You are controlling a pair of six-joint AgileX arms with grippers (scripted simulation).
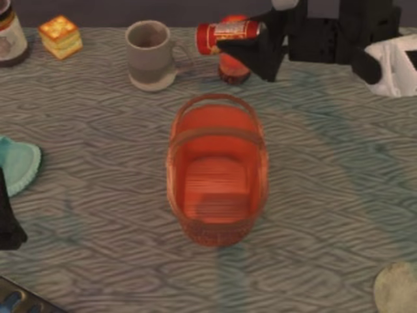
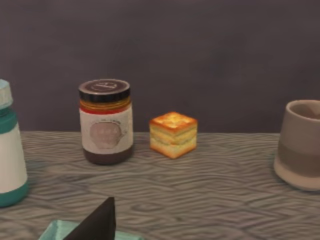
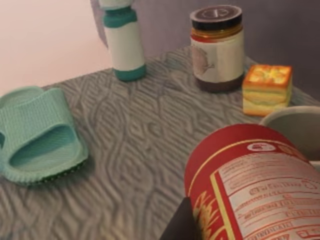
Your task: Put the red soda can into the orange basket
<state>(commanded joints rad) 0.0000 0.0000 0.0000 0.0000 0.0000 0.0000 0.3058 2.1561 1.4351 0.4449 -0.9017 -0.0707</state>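
The right end effector [image 1: 251, 40] is clenched on the can [image 1: 228, 36]. It holds the can on its side, up off the bench [image 1: 339, 195], so it can go over the basket's [image 1: 217, 171] handle. The can is near the far edge, by the mug [image 1: 151, 54], not yet above the basket. The left end effector [image 1: 8, 215] rests at the left edge; I cannot tell its grip.
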